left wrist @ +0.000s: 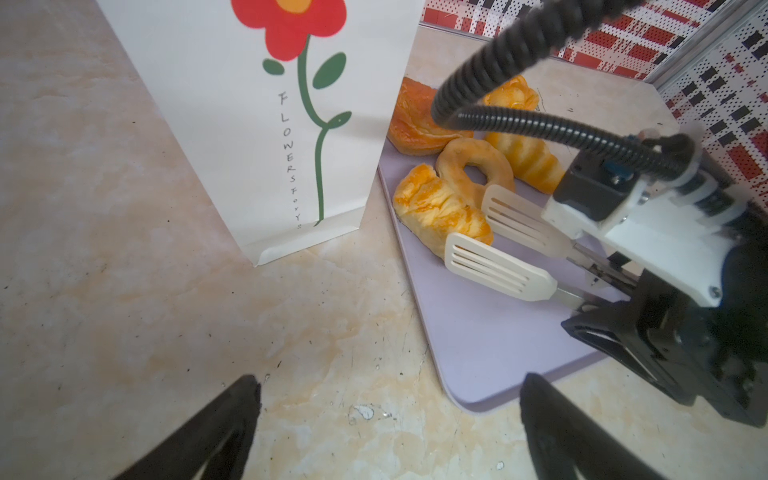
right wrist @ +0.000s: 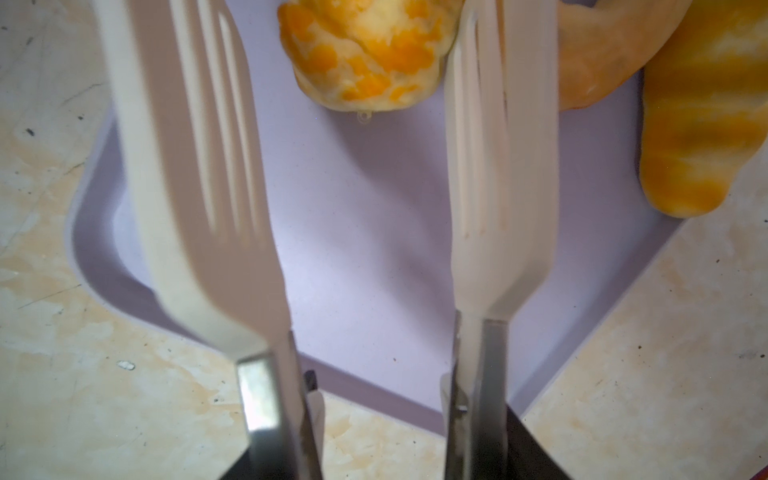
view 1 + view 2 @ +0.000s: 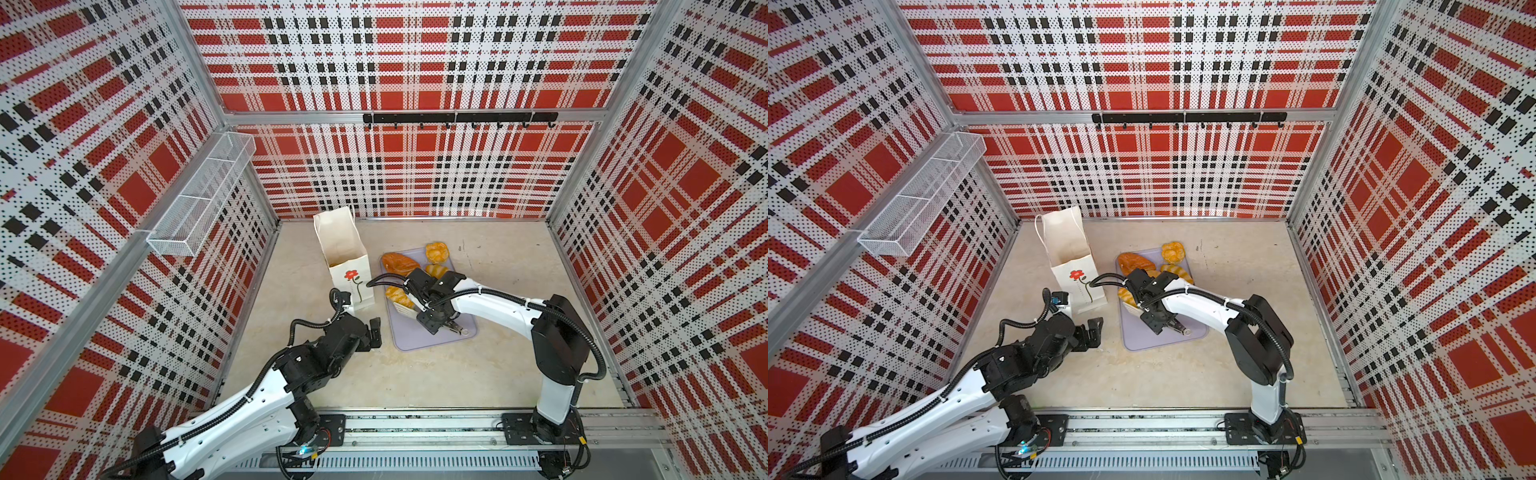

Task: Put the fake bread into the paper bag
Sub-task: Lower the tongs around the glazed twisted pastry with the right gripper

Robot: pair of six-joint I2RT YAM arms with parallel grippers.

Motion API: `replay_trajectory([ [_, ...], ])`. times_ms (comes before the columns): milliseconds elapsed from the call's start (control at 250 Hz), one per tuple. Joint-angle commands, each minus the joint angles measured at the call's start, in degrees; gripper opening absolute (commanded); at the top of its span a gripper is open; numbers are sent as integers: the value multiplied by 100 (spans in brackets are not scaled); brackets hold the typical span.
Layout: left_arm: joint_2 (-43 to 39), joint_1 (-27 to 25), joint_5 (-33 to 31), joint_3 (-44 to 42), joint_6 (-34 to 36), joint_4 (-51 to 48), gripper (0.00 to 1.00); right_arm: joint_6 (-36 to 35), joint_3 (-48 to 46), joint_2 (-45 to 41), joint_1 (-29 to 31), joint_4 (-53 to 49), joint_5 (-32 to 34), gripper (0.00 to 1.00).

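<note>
From above, in both top views: a beige marbled table (image 3: 498,365) inside a booth of red, black and white plaid walls (image 3: 415,174), a white wire basket (image 3: 203,195) fixed to the left wall, a black hook rail (image 3: 459,118) on the back one. Toward the back left of the table, the paper bag (image 3: 347,262), upright and open-topped, red flower on its front. Just beside it on the right, a flat lilac tray (image 3: 415,338) carrying the fake bread (image 3: 400,263) — every visible piece outside the bag. In front of the bag, well above bare table, the left claw (image 3: 374,334), fingers spread wide and empty. Over the tray, the right claw (image 3: 432,321), clamped on the handles of cream-bladed tongs (image 3: 405,309).

From the left wrist: the bag's printed front close up, base flat on the table. Next to it the tray (image 1: 478,332) with a dark oval loaf (image 1: 419,120), a round bun (image 1: 513,93), a striped croissant (image 1: 528,158), a ring doughnut (image 1: 473,166) and a second croissant (image 1: 440,212) nearest the bag. Two slotted tong blades held apart, one on either side of that nearest croissant's end; contact impossible to judge. Black fingertips (image 1: 249,386) of the left claw far apart, only bare table between them.

From the right wrist, blurred: a look along the tongs (image 2: 199,166). Metal handles pinched from outside by the right claw (image 2: 374,465), jaws partly closed. Blades standing apart over the tray (image 2: 353,208), the second croissant (image 2: 365,54) end-on between their tips — the ring doughnut (image 2: 602,62) and striped croissant (image 2: 702,124) beyond one blade.
</note>
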Motion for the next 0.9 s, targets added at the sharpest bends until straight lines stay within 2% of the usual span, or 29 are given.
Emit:
replay_trajectory([
  [0, -75, 48, -20, -89, -68, -84, 99, -6, 168, 15, 41, -39, -1, 57],
  [372, -98, 43, -24, -99, -73, -118, 99, -85, 573, 472, 48, -298, 272, 58],
  [892, 8, 43, 38, -49, -73, -69, 99, -121, 850, 776, 63, -277, 190, 55],
])
